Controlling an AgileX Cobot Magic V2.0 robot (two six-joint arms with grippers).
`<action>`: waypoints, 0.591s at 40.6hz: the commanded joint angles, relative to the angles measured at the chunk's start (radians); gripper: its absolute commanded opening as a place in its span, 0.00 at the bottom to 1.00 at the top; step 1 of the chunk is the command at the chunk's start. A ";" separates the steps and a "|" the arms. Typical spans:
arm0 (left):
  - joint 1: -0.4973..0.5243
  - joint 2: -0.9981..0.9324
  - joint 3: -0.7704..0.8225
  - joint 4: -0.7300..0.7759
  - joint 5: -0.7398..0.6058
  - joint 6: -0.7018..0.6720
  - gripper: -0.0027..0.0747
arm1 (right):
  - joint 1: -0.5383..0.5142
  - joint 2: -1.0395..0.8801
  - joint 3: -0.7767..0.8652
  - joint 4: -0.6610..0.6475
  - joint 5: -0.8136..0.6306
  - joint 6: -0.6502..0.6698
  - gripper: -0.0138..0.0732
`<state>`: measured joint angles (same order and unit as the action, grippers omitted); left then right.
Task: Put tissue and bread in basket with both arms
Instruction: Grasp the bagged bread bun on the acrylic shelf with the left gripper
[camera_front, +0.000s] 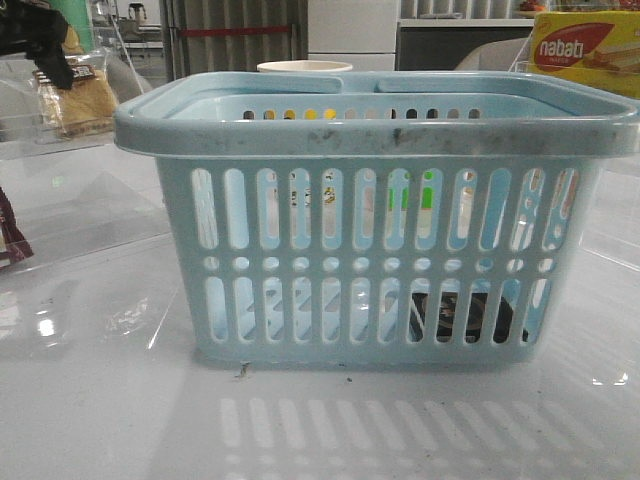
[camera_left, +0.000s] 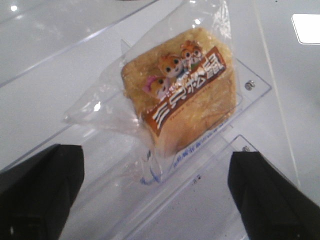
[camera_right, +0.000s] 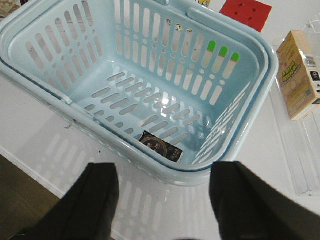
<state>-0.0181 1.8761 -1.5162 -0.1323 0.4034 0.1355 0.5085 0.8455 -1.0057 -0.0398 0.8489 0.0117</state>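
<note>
Tissue (camera_right: 160, 146): in basket (camera_right: 150, 30). Bread (camera_left: 182, 102): outside on clear tray, awaiting pickup. Left gripper (camera_left: 155, 195), right gripper (camera_right: 162, 200): both spread apart, empty.

bright, even overhead light in all three views. in the front view the glossy table (camera_front: 320, 420) mirrors the basket (camera_front: 370, 220) slots as pale streaks at 6 o'clock, with small glare spots at 9 o'clock; the background is soft and washed out. the left wrist view is blurred, the bread (camera_left: 182, 100) wrapper glinting, a white patch at 1 o'clock. the right wrist view is sharper, with glare on the basket floor.
</note>
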 joint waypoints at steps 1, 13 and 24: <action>0.002 0.006 -0.085 -0.023 -0.083 -0.006 0.85 | -0.001 -0.007 -0.024 -0.004 -0.060 -0.012 0.74; 0.000 0.098 -0.138 -0.037 -0.179 -0.006 0.83 | -0.001 -0.007 -0.024 -0.004 -0.060 -0.012 0.74; 0.000 0.098 -0.138 -0.037 -0.188 -0.006 0.47 | -0.001 -0.007 -0.024 -0.004 -0.060 -0.012 0.74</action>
<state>-0.0181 2.0333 -1.6175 -0.1577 0.2916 0.1355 0.5085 0.8455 -1.0057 -0.0398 0.8489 0.0117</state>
